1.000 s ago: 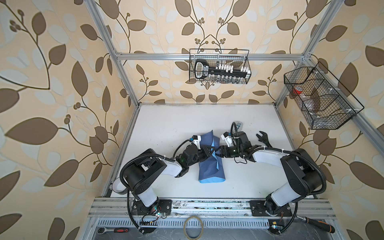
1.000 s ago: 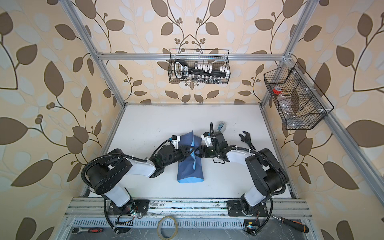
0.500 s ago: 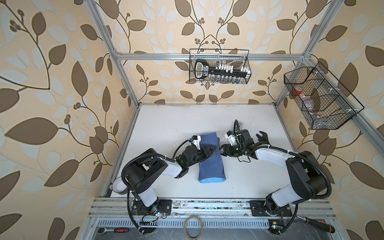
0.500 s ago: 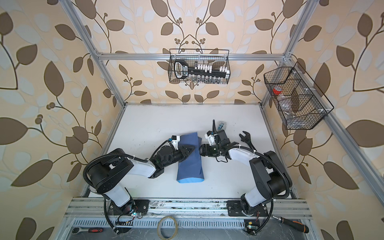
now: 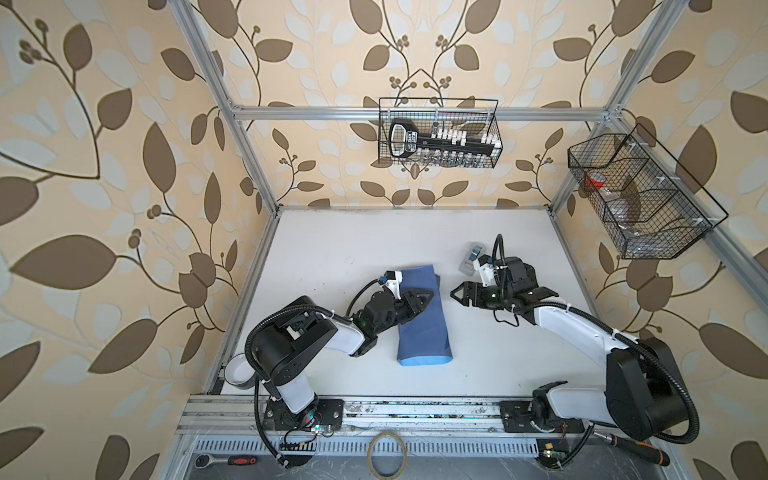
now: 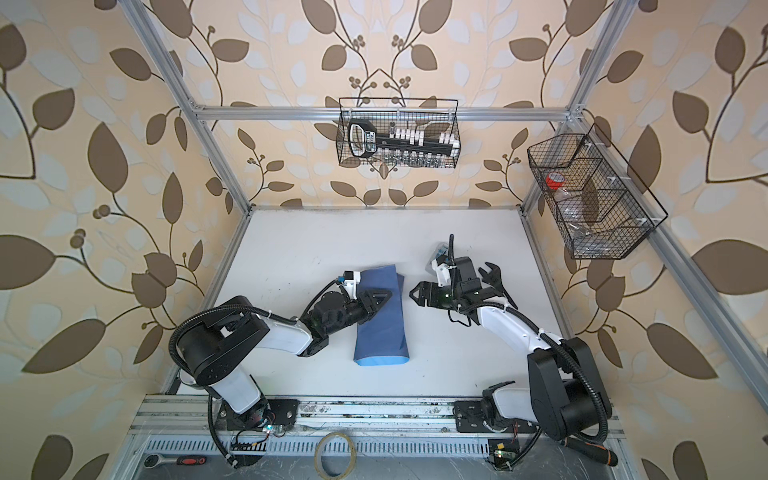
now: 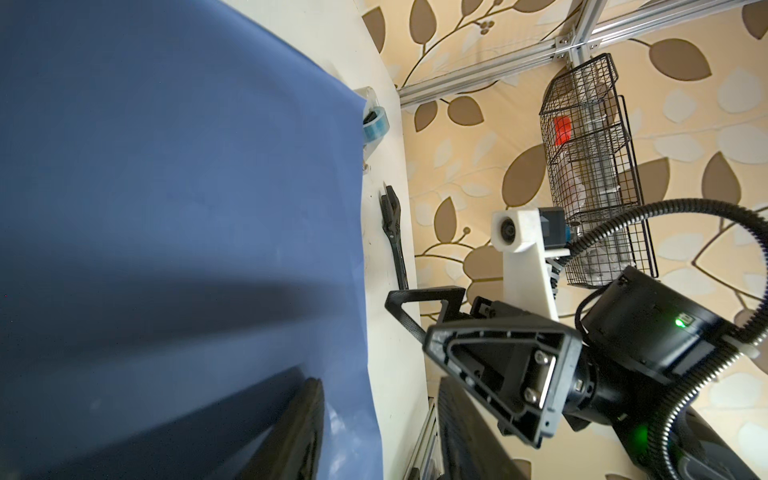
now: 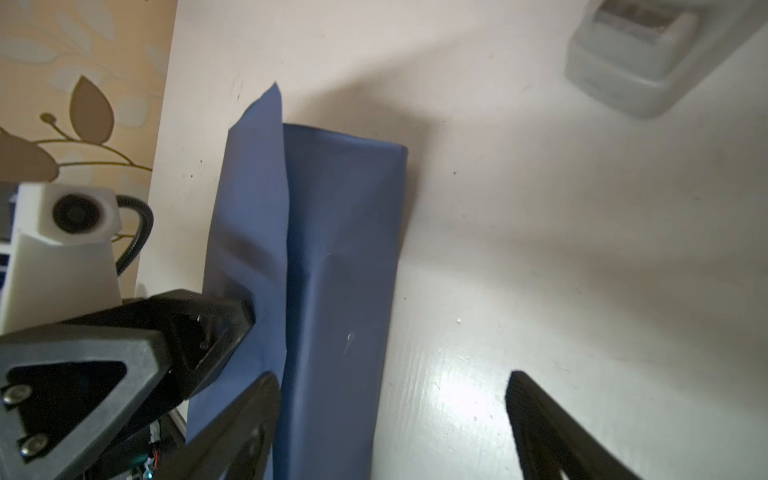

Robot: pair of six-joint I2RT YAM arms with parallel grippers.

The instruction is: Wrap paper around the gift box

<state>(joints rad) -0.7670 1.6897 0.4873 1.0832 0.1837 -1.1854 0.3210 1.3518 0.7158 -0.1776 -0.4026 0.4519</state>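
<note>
The paper (image 5: 424, 328) (image 6: 382, 328) lies mid-table as a long slate-blue bundle, its light blue face showing at the near end (image 5: 424, 360). The gift box is hidden inside it. My left gripper (image 5: 430, 296) (image 6: 388, 296) hovers open over the bundle's far right part. In the left wrist view one of the fingers (image 7: 307, 428) is over the paper (image 7: 166, 208) and the other is past its edge. My right gripper (image 5: 455, 293) (image 6: 413, 293) stands open just right of the bundle and apart from it. The right wrist view shows the paper (image 8: 332, 249) with an overlapping flap.
A clear tape dispenser (image 5: 471, 257) (image 8: 640, 62) and a black wrench (image 6: 492, 276) (image 7: 392, 224) lie behind the right gripper. Wire baskets hang on the back wall (image 5: 438, 133) and the right wall (image 5: 640, 199). A tape ring (image 5: 386, 453) and a ratchet (image 5: 224, 460) lie by the front rail.
The raised paper flap has come down flat on the bundle. My left gripper has opened. My right gripper has drawn back to the right, off the paper, and opened wider.
</note>
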